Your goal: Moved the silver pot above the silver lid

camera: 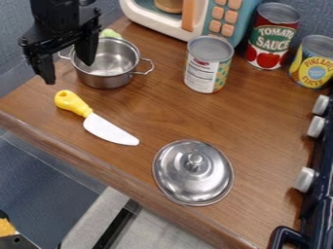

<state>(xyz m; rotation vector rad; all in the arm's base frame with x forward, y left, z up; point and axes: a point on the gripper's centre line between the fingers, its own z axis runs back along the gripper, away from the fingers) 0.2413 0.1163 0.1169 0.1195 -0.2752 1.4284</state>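
Presumably light, stiff and slippery, the silver pot (108,80) sits beside the widely spread end effector (69,70), best pinched at its rim (109,76).

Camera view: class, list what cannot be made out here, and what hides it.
All in the camera view:
- Green thing: lower part hidden behind the pot.
- Microwave: cut off by the top edge.
- Stove: cut off by the right edge.
- Yellow thing: cut off by the left edge.

Free lane from pot (107,79) to lid (172,170), between knife (110,130) and nearest can (200,77); stove knobs (304,180) jut in at right.
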